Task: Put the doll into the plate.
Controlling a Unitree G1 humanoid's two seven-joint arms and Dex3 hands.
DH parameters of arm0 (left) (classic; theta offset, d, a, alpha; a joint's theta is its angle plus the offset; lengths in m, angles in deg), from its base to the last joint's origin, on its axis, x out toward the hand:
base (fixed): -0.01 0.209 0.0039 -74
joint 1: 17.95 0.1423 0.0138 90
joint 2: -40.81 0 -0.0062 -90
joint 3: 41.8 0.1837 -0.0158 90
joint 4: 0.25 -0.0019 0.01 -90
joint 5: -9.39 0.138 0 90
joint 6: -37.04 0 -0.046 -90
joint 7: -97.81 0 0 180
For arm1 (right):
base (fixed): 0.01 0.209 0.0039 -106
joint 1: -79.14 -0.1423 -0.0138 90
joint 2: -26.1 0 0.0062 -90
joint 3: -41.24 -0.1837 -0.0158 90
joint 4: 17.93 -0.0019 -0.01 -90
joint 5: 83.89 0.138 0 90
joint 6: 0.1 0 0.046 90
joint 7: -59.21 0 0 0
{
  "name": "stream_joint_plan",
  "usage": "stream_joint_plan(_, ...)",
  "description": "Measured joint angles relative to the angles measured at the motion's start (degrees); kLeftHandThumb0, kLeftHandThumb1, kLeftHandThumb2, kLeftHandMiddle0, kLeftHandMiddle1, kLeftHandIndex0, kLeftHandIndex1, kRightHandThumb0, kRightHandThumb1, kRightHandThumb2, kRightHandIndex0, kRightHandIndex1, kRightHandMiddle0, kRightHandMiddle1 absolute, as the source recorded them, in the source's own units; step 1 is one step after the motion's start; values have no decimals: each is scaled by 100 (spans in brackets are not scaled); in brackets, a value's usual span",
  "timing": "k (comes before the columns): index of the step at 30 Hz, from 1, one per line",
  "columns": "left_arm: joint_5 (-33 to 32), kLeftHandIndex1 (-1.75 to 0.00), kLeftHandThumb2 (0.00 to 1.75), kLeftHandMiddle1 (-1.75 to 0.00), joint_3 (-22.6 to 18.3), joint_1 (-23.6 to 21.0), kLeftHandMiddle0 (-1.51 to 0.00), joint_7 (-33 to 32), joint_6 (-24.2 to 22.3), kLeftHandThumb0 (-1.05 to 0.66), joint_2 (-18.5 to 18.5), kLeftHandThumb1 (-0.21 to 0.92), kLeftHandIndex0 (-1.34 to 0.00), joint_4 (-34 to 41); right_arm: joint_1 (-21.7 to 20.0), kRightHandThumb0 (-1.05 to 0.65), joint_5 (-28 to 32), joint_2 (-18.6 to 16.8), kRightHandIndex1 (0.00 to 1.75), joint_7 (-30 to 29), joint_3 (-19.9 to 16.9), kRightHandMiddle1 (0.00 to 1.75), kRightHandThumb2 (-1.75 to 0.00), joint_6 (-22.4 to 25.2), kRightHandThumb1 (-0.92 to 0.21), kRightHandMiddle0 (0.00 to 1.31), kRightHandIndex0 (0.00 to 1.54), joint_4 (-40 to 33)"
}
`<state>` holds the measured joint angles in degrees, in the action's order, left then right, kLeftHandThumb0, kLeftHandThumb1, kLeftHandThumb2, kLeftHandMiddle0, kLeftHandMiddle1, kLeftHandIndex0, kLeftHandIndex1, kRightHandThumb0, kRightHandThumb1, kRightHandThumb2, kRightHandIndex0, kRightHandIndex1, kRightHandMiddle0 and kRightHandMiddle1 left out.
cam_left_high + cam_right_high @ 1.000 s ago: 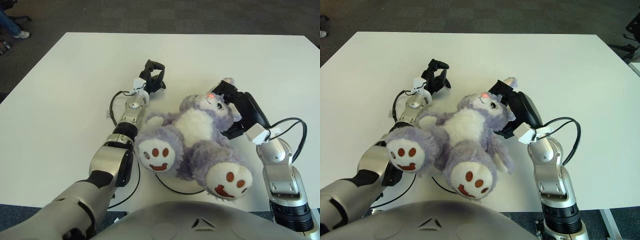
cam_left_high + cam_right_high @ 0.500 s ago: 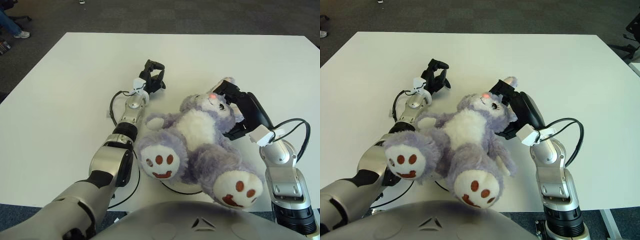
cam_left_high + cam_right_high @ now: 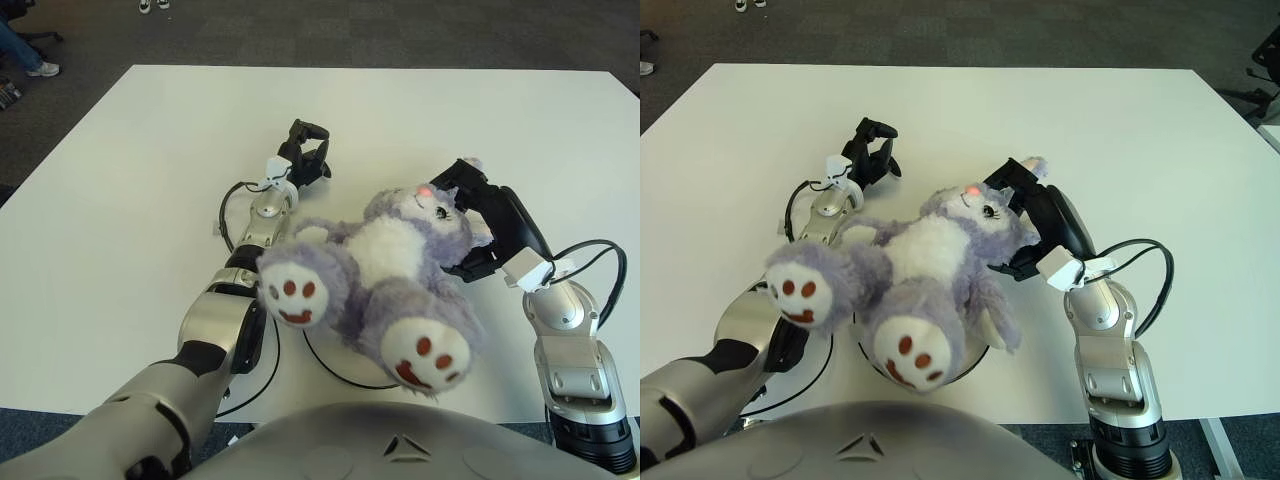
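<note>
On the white table [image 3: 120,180], the right hand [image 3: 478,215] holds the fluffy purple doll's [image 3: 375,275] head, mostly hiding the white plate [image 3: 975,362]; the left hand's [image 3: 303,155] fingers curl, holding nothing

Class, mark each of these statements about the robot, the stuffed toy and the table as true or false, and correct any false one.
1. The right hand grips the doll at its head. True.
2. The doll lies face down. False: its white belly, face and both foot soles show upward.
3. The left hand holds one of the doll's feet. False: it shows beyond the doll on the white table, its fingers curled around nothing.
4. The plate is mostly hidden under the doll. True.
5. The doll's fur is green. False: it is purple-grey with a white belly.
</note>
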<state>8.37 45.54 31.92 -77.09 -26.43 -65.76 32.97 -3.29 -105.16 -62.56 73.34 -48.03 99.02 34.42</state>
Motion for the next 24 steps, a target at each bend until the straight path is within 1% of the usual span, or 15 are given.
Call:
stream_joint_plan(4,1,-175,54,-168,0,-1,-81,0,51,-34,-1,92,-17,-14,0,53,-4,11,160,0,-2,112,-142,-1,-14,1,81,-5)
stream_joint_plan(14,0,-175,54,-170,-14,-6,-83,0,78,-34,-4,92,-17,-21,0,56,21,104,163,88,-44,92,-148,-8,-10,0,83,-100)
stream_joint_plan(24,3,-175,54,-174,-18,-14,-84,0,111,-34,-9,92,-17,-33,0,56,53,149,165,99,-80,85,-150,-77,-10,0,82,-100)
